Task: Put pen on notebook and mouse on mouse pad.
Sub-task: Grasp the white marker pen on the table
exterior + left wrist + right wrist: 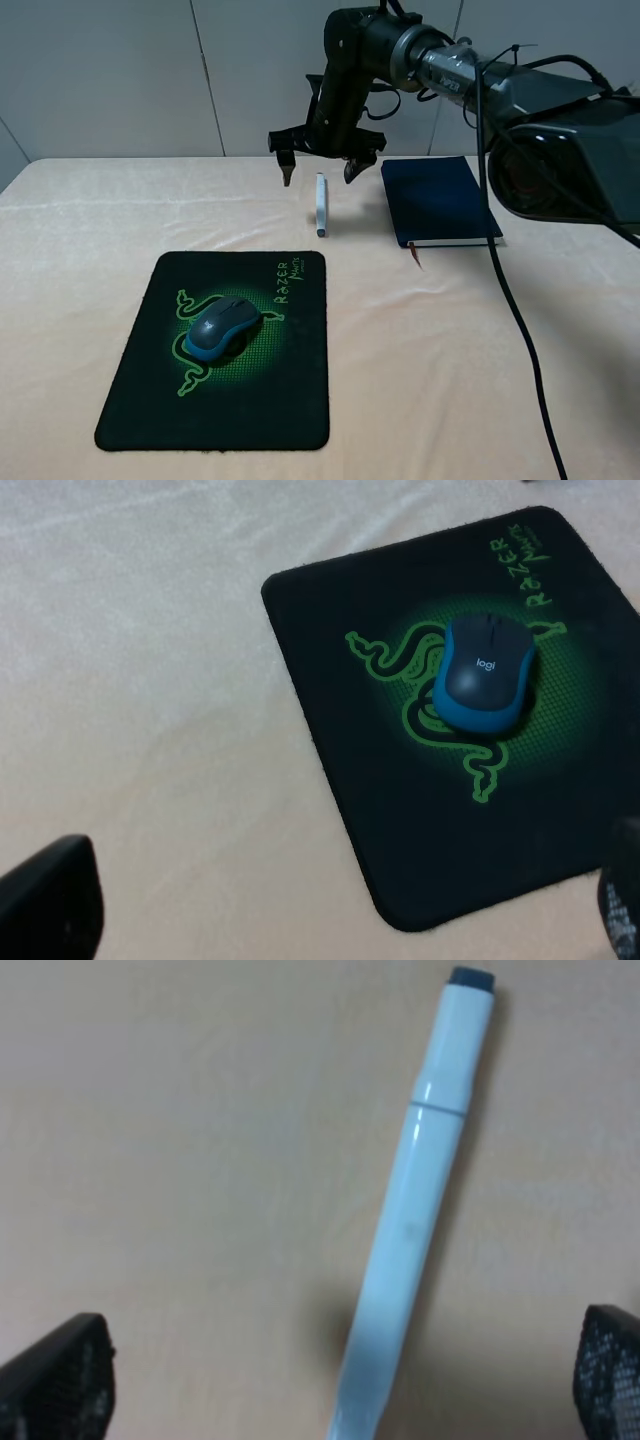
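Observation:
The white pen (321, 205) lies on the tablecloth just left of the navy notebook (438, 200), not touching it. My right gripper (320, 173) hangs open right above the pen's far end, one finger on each side. In the right wrist view the pen (410, 1220) runs between the two dark fingertips (60, 1375), apart from both. The grey and teal mouse (222, 328) rests on the snake logo of the black mouse pad (150, 400). My left gripper (335, 890) is open off to the side of the mouse pad (330, 610); the mouse (485, 675) sits ahead of it, untouched.
A thin brown ribbon (415, 256) sticks out of the notebook's near edge. The right arm's black cable (520, 320) trails across the table on the right. The cream tablecloth (90, 220) covers the whole table up to the grey back wall.

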Robot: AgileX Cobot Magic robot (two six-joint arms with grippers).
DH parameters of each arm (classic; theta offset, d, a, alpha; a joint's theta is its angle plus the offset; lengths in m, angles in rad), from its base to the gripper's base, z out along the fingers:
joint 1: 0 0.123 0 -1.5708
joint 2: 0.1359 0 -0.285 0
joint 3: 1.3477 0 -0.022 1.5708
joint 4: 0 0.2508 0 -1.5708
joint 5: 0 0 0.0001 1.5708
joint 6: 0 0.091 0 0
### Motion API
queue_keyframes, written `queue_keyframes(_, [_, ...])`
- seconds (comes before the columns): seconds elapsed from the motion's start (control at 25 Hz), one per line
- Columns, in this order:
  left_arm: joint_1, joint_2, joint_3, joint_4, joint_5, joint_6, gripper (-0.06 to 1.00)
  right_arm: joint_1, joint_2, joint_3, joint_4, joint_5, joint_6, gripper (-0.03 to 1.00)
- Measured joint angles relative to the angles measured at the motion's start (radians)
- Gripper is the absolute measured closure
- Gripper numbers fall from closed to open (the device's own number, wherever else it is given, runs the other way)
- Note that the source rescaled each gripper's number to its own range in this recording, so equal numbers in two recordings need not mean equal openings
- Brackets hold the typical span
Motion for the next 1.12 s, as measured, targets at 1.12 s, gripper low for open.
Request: queue_keyframes(1.12, [0.0, 0.0, 0.0, 0.0, 0.0, 0.0, -0.06, 0.0, 0.091, -0.01, -0.125, -0.06, 0.016, -0.03])
